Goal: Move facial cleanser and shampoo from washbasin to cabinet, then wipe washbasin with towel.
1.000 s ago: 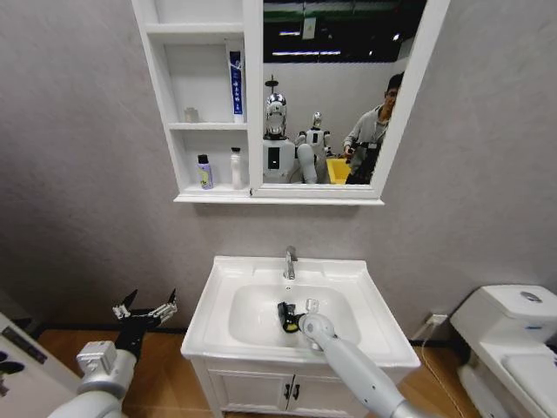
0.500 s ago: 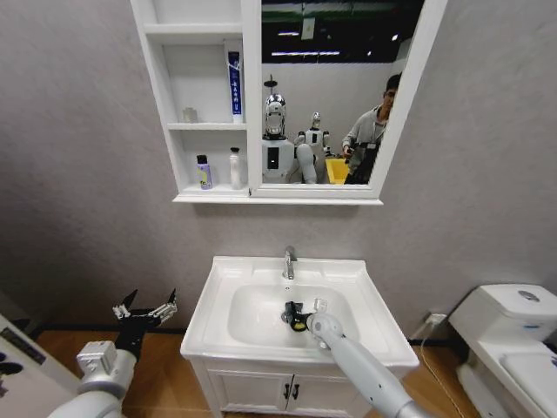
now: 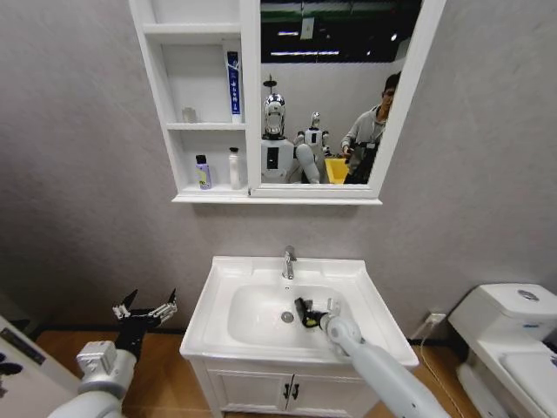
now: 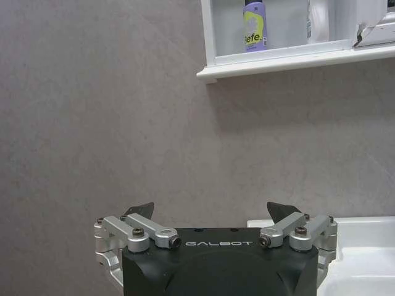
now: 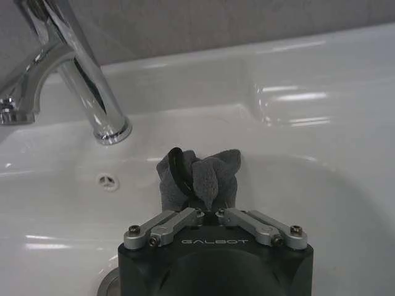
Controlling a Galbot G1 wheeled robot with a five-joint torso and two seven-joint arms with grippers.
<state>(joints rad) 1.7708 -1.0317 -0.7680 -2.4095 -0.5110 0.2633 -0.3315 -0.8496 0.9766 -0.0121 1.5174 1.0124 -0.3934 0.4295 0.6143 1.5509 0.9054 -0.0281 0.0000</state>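
My right gripper (image 5: 208, 206) is raised over the bowl of the white washbasin (image 3: 374, 335), shut on the bunched dark towel (image 5: 200, 176). In the head view the towel (image 3: 306, 313), held up, appears just right of the drain, below the chrome tap (image 3: 289, 259). On the cabinet (image 3: 252, 104) a blue tube (image 3: 234, 83) stands on the middle shelf, and a purple bottle (image 3: 203, 172) and a white bottle (image 3: 234, 168) on the lower one. Which of these is the facial cleanser or the shampoo I cannot tell. My left gripper (image 3: 145, 309) hangs open, left of the basin.
A white toilet (image 3: 513, 335) stands at the right. A two-door vanity (image 3: 287, 392) sits under the basin. A small cup (image 3: 190, 114) is on the middle shelf. The mirror (image 3: 335, 96) reflects the robot and a person. The grey wall is close behind.
My right gripper has lifted the towel up and rightward over the bowl, uncovering the drain. The left arm has not moved.
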